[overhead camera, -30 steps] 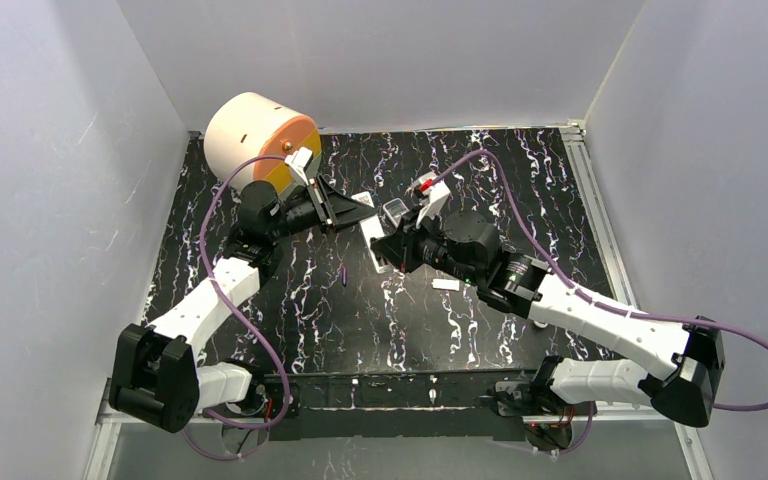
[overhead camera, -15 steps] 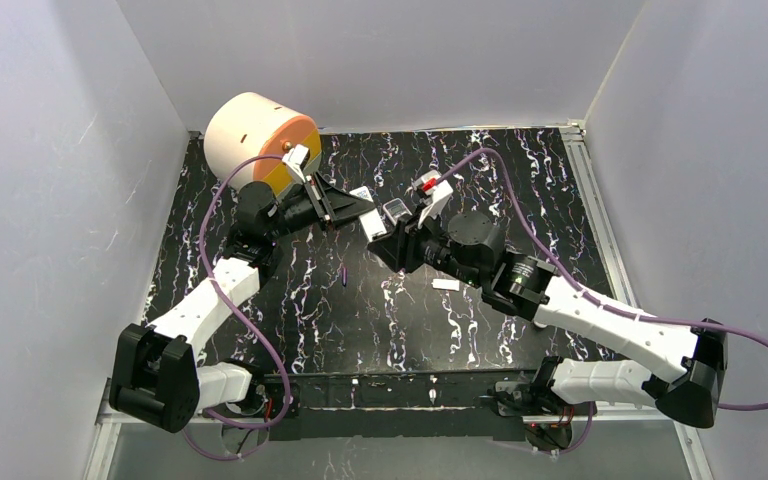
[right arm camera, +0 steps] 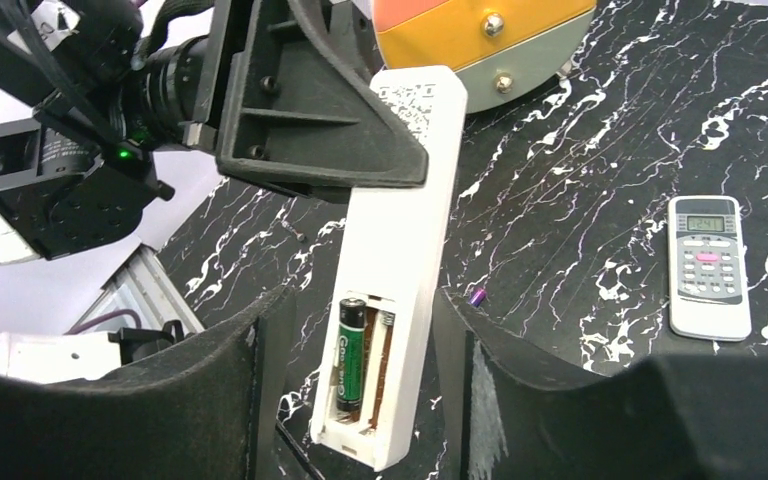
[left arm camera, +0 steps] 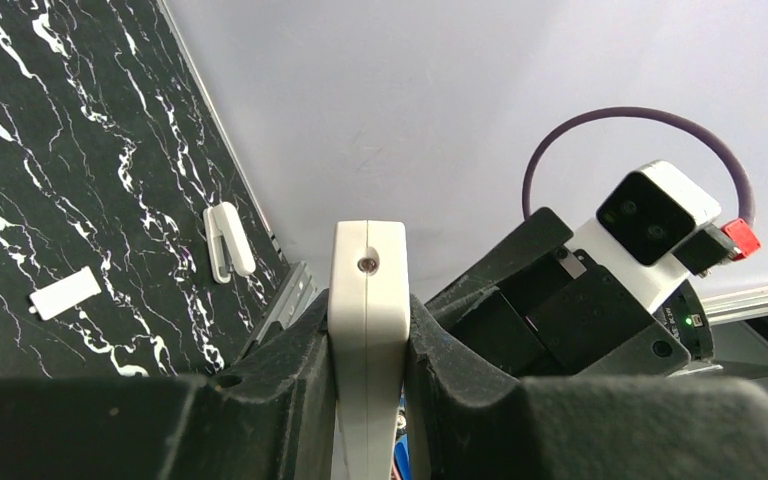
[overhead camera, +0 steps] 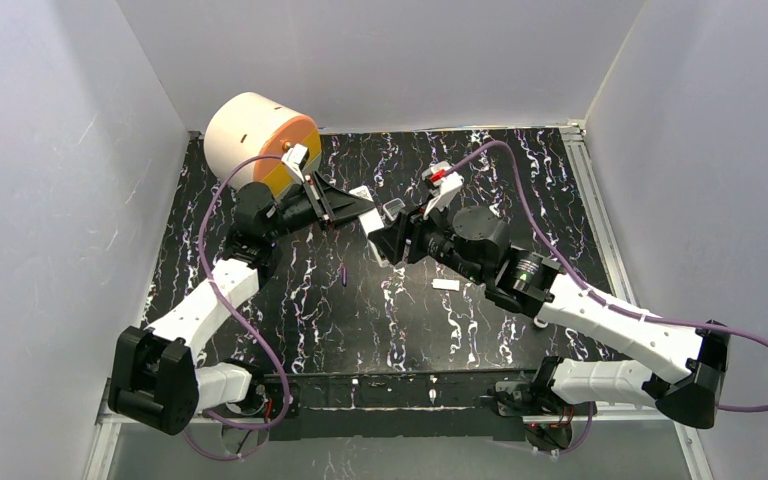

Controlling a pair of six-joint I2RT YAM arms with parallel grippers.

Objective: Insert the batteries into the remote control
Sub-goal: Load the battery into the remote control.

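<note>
Left tool (left arm camera: 367, 335): clamped on the white remote control (left arm camera: 368, 265). Fingers are pressed against the front and back faces, and the remote is held up off the worktop (left arm camera: 50, 150).

Right tool (right arm camera: 360, 320): fingers apart, one on each side of the remote's lower end, not clamped on it. There is a clear gap on one side. The other finger is so close that I cannot tell if it touches.

Between the right tool's fingers: the remote's back is turned to that wrist camera, with the battery bay open. A dark green battery (right arm camera: 350, 350) sits in one slot. The slot beside it shows bare metal.

Just past one right finger, down on the worktop: a purple battery (right arm camera: 477, 296), lying loose.

Further out from the right tool: a second remote (right arm camera: 708, 265), face up with a small display, well apart from the held one.

Near side of the right tool, top view: a flat white battery cover (overhead camera: 446, 285) lies on the worktop.

Behind the left tool: a cream drum (overhead camera: 250, 130) with an orange end face, at the worktop's far corner.
</note>
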